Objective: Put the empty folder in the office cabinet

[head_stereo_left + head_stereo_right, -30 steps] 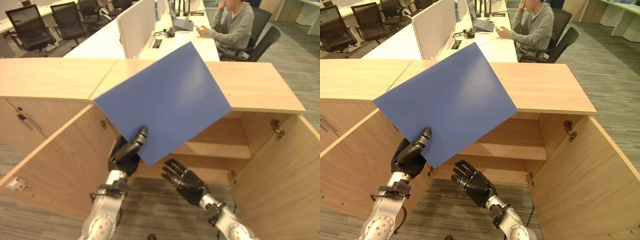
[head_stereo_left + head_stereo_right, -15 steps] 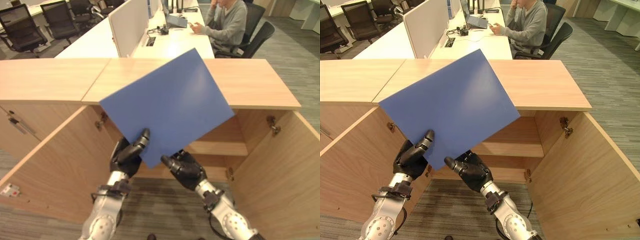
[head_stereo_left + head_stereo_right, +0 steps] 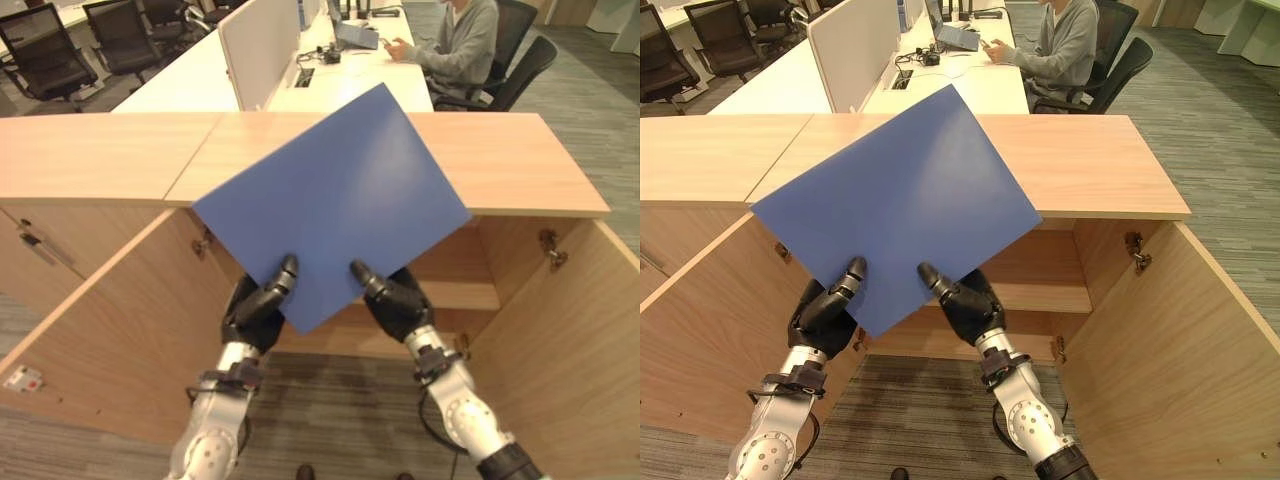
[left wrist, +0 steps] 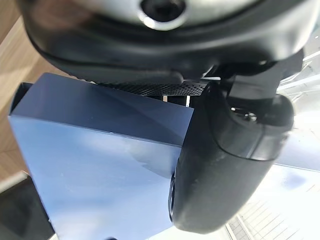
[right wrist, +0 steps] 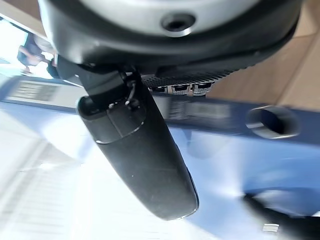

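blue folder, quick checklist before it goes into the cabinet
1. Left hand grips the thick blue folder: ok, thumb on top at its near edge.
2. Right hand grips it too: not yet, thumb only lies on the folder's face.
3. Light wooden cabinet doors open: ok, the left door and the right door both swing out.
4. Inner shelf free: cannot tell, the folder hides most of it.
5. Folder angle suits the opening: not ok, it is held tilted up above the cabinet top.
6. Seated person out of the way: ok, at a desk behind the cabinet.
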### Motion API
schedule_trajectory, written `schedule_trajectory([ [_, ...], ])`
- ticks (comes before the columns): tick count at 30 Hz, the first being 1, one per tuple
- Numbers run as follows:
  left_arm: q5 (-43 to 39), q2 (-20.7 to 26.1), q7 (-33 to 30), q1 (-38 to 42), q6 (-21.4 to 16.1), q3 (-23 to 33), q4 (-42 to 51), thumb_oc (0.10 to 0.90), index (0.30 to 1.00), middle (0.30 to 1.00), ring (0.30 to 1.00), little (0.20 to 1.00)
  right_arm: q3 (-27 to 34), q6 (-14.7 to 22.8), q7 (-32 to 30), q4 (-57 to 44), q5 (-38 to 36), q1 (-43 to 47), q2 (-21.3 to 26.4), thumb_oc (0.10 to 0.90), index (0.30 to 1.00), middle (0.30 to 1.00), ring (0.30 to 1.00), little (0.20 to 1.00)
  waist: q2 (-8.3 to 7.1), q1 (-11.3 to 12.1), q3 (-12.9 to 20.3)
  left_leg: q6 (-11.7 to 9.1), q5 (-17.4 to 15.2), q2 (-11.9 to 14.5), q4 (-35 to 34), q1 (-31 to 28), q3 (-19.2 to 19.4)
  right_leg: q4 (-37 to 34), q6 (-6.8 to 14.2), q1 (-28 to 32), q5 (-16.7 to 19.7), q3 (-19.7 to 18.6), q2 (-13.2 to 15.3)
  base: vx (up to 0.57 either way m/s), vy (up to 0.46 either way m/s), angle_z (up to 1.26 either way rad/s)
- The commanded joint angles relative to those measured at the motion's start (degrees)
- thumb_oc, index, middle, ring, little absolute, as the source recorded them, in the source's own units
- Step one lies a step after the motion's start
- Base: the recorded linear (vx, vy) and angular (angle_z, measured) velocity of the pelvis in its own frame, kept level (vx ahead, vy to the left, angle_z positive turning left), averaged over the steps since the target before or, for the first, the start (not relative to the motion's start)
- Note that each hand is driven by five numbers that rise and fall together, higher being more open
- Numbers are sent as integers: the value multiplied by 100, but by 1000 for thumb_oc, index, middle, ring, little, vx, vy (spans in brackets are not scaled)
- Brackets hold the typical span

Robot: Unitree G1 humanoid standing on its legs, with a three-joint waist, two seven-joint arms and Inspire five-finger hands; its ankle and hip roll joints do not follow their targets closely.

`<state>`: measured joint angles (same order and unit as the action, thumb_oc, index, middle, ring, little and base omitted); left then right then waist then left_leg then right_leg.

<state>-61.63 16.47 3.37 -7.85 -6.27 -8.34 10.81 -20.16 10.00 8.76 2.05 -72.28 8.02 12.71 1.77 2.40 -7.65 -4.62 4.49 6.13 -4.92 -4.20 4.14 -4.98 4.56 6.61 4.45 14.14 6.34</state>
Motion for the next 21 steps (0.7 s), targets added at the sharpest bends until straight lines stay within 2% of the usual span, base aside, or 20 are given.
schedule_trajectory([
  [1,178,147,320,583,-361,183,149,400,300,300,300,300,355,698,179,-1131,-107,949,-522,800,900,900,900,900,-105,62,244,-605,-296,721,-8,-256,-5,79,615,355,-553,-153,568,0,0,0],
  [9,178,72,267,575,-342,113,5,400,300,300,300,300,380,857,29,-1045,-193,1158,-731,800,900,900,900,900,-116,109,243,-591,-308,701,-8,-259,-25,84,602,378,-561,-154,563,0,0,0],
  [21,236,-38,134,795,-442,83,-35,400,300,300,300,300,86,676,55,-883,-283,1035,-818,800,900,900,900,900,-130,112,245,-592,-304,693,-8,-253,-50,87,590,382,-565,-139,562,0,0,0],
])
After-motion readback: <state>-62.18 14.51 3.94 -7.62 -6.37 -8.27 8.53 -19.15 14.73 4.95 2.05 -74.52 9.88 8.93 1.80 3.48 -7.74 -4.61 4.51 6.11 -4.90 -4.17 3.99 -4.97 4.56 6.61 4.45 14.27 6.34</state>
